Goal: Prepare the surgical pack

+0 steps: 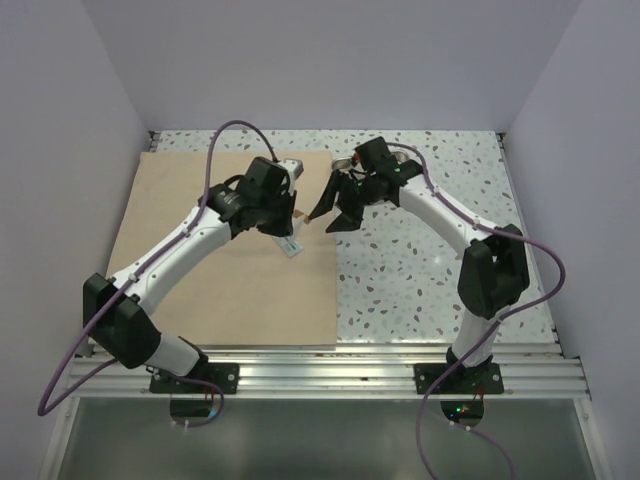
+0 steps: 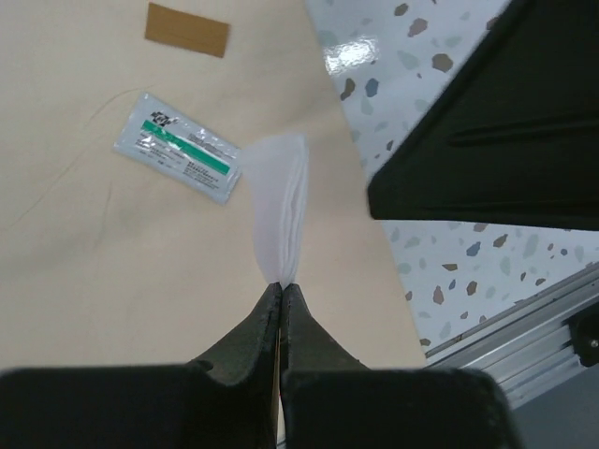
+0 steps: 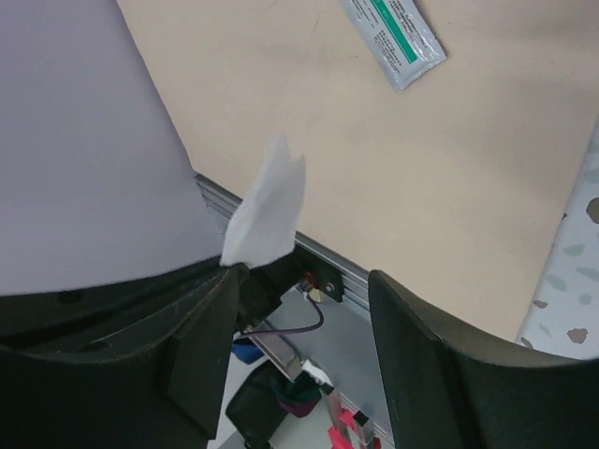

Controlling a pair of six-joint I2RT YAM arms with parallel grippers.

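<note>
Between the closed tips of the left claw (image 2: 282,292), a white gauze piece (image 2: 281,206) is pinched and held clear of the tan wrap sheet (image 2: 112,271), which lies flat on the tabletop (image 2: 449,271) beneath. Just beside the gauze, the right claw (image 3: 301,281) stands open, gripping nothing. A green-printed packet (image 2: 178,147) lies on the sheet ahead of the left claw.

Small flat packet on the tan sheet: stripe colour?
Green, on the white packet; left wrist view.
</note>
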